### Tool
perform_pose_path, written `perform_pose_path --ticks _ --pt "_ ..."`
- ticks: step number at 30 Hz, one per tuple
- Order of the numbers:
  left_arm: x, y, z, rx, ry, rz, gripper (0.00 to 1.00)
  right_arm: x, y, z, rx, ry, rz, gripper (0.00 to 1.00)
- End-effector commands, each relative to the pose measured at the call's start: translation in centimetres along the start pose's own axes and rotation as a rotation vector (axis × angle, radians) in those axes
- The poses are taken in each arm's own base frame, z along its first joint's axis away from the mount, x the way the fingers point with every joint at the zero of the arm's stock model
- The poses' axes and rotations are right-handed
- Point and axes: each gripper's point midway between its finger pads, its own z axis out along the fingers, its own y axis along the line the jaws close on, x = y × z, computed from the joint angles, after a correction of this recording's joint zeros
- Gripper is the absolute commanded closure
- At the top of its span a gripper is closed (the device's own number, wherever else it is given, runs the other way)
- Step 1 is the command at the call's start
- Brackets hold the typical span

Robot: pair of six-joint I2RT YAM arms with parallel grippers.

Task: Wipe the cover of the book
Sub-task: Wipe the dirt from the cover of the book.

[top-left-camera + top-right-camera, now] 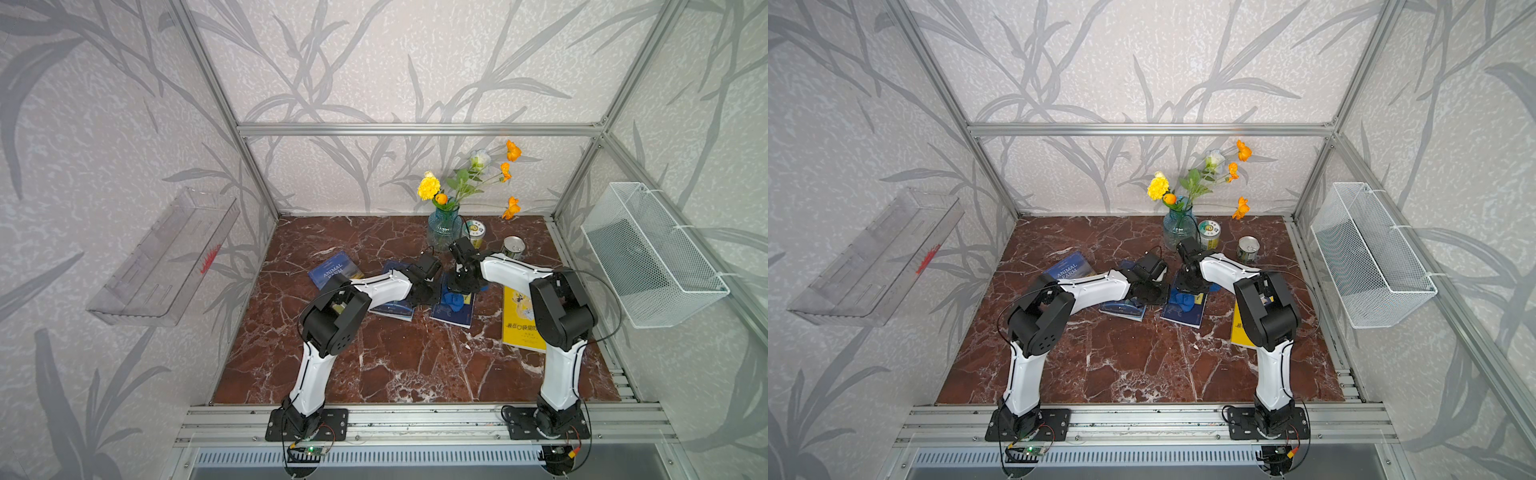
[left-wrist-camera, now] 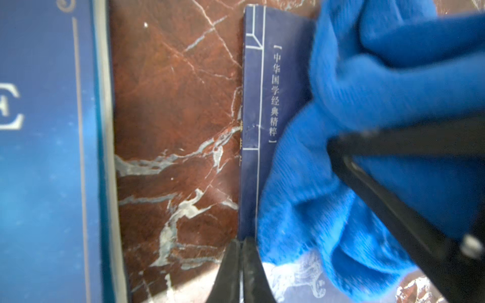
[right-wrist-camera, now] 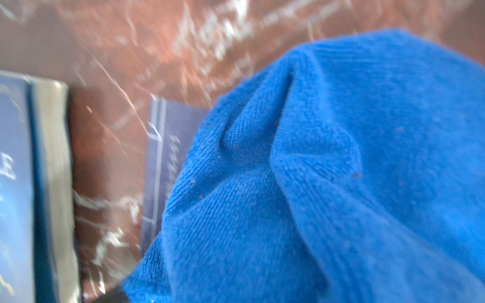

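We had the right claw (image 1: 460, 290) clamped on the bunched cloth (image 2: 367, 91), pressing it onto the book (image 2: 252, 105) lying mid-table (image 1: 395, 365). The left claw (image 2: 242, 262), tips together, sat at the book's edge, probably to stop it sliding.

Blue cloth (image 3: 315, 183): woven microfibre, matt. Navy book (image 2: 291, 65) cover: smooth paper. Table (image 1: 374, 365): polished marble-look.

Leaf-patterned walls (image 1: 374, 62) enclose a marble floor (image 1: 395, 365). A clear shelf (image 1: 166, 257) hangs at nine o'clock, a wire basket (image 1: 665, 266) at three.
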Motion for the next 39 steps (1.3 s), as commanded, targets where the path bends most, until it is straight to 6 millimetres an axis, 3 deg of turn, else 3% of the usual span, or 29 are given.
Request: perform_pose_path --ticks 1,11,14,19,25,29,33,39 --pt "4.3 2.8 2.5 -0.094 0.143 -0.022 0.93 4.5 -2.3 4.8 0.087 0.160 0.000 0.90" --pt "4.2 3.0 2.0 -0.104 0.134 -0.020 0.93 12.0 -2.5 3.1 0.036 0.192 -0.020 0.91" --pt "4.1 3.0 1.9 -0.104 0.132 -0.019 0.93 12.7 -2.2 1.9 -0.016 0.170 0.012 0.90" --pt "4.2 3.1 1.9 -0.107 0.132 -0.019 0.94 10.7 -2.6 0.9 -0.015 0.115 0.027 0.91" --pt "4.2 3.2 2.0 -0.111 0.133 -0.020 0.94 5.6 -3.6 3.1 -0.021 0.107 0.119 0.91" --pt "4.2 3.3 2.0 -0.114 0.129 -0.020 0.94 3.3 -3.3 4.6 0.017 0.113 0.121 0.91" --pt "4.1 3.3 1.9 -0.114 0.127 -0.019 0.94 3.4 -3.0 5.2 0.023 0.133 0.086 0.91" --pt "4.2 3.2 1.9 -0.111 0.129 -0.019 0.94 7.7 -3.7 3.6 0.036 0.150 0.034 0.91"
